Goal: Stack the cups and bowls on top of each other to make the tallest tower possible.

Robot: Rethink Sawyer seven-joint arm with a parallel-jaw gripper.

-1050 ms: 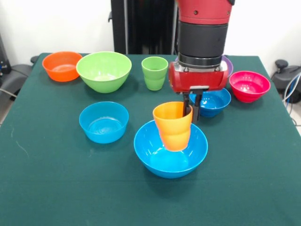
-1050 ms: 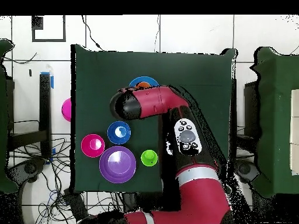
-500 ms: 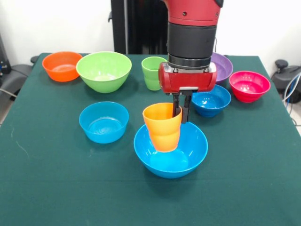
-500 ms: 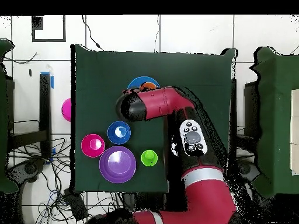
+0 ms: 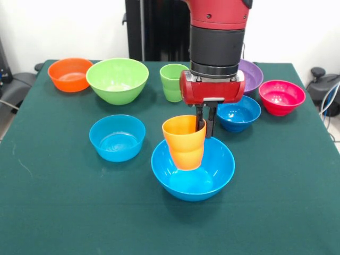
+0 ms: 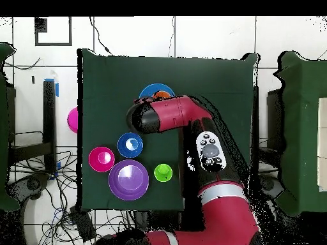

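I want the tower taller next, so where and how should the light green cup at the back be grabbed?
Grip the light green cup by its rim, coming straight down from above with one jaw inside and one outside. It stands upright with its mouth open, and the large lime green bowl sits close beside it, so a side approach looks cramped. The gripper holds the orange cup the same way.

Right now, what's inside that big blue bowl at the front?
The orange cup, tilted, gripped at its rim by the gripper, hangs in the big blue bowl. Whether its base touches the bowl is hidden.
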